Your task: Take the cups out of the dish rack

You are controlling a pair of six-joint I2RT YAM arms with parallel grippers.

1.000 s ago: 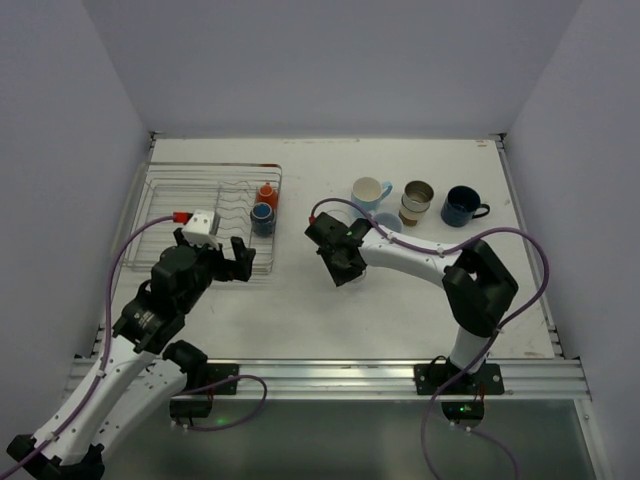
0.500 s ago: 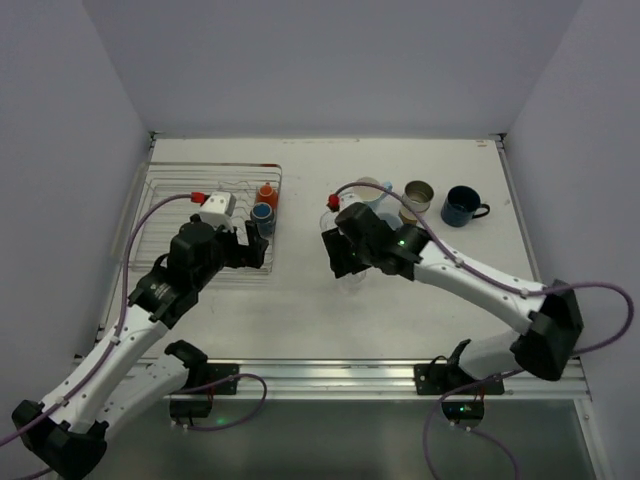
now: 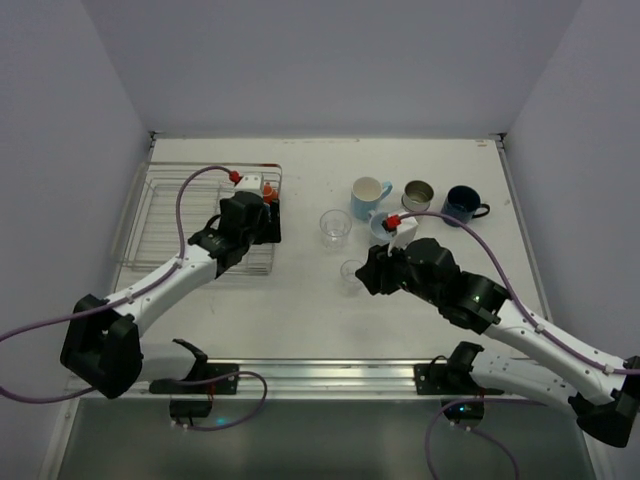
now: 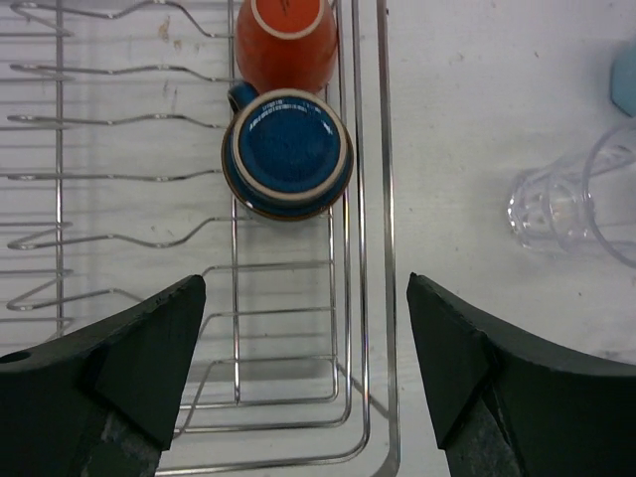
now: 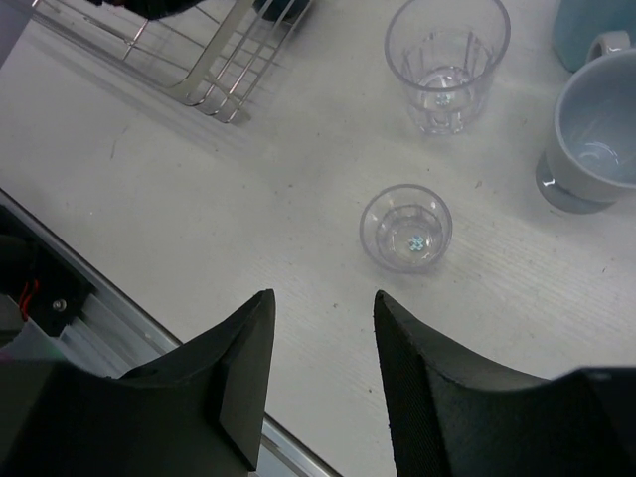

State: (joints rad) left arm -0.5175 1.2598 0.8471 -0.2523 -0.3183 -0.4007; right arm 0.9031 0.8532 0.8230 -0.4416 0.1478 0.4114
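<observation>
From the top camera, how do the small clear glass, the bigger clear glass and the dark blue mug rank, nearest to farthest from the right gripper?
1. Small clear glass, just left of the right gripper.
2. Bigger clear glass, farther back and left.
3. Dark blue mug, at the back right.

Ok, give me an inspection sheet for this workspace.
Surface: white tabletop, faintly scuffed.
Job's things: silver wire dish rack holds an orange cup and a blue mug with a pale rim; on the table stand a light blue mug, metallic tumbler, navy mug, grey-blue mug, tall clear glass and small clear glass.
Clutter: nothing seen.
Grippers: left gripper open, empty, over the rack near the blue mug; right gripper open, empty, above the table by the small glass.
Cables: purple cables loop over both arms.
Surroundings: plain pale walls; metal rail at the near edge.
</observation>
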